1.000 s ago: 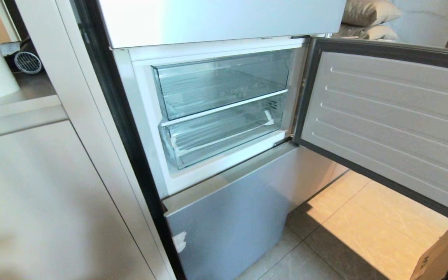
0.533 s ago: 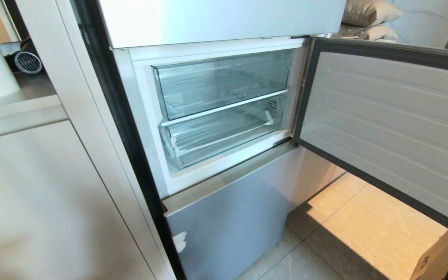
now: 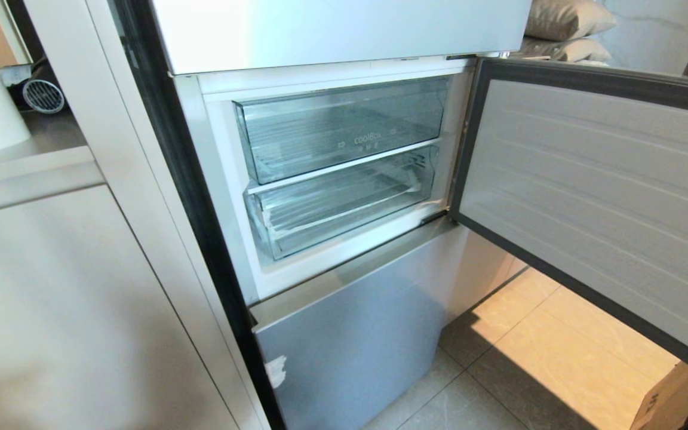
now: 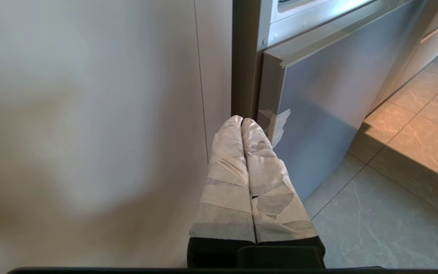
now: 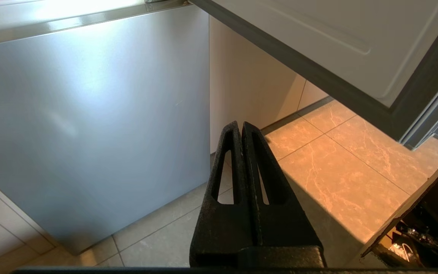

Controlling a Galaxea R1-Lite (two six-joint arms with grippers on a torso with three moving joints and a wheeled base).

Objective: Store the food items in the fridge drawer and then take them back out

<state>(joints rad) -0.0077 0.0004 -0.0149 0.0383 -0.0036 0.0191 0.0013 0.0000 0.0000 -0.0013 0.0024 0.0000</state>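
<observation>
Kitchen cabinets in pale cream stand left of a tall silver fridge (image 3: 344,334) whose middle compartment is open, its white-lined door (image 3: 595,197) swung out to the right over beige floor tiles (image 3: 559,358). Inside sit two clear bins: an upper clear plastic bin (image 3: 338,128) with printed lettering, and below it the fridge drawer (image 3: 338,206), a wide clear plastic bin with whitish tape on its front corners, pushed fully in. No food items show in any view.

That drawer looks light, rigid and slick, and brittle if wrenched; the curled front lip, near its middle, seems the fair place to hook and pull straight out so the rails do not bind.

Both arms hang low, out of the head view. The left gripper (image 4: 242,121), its fingers wrapped in white tape, is pressed closed on nothing, near the lower silver door's taped corner. The right gripper (image 5: 240,127), black, is likewise closed and empty, over the tiles.

Against the earlier frames, the open door has drifted slightly toward closing; the drawers are unchanged.
</observation>
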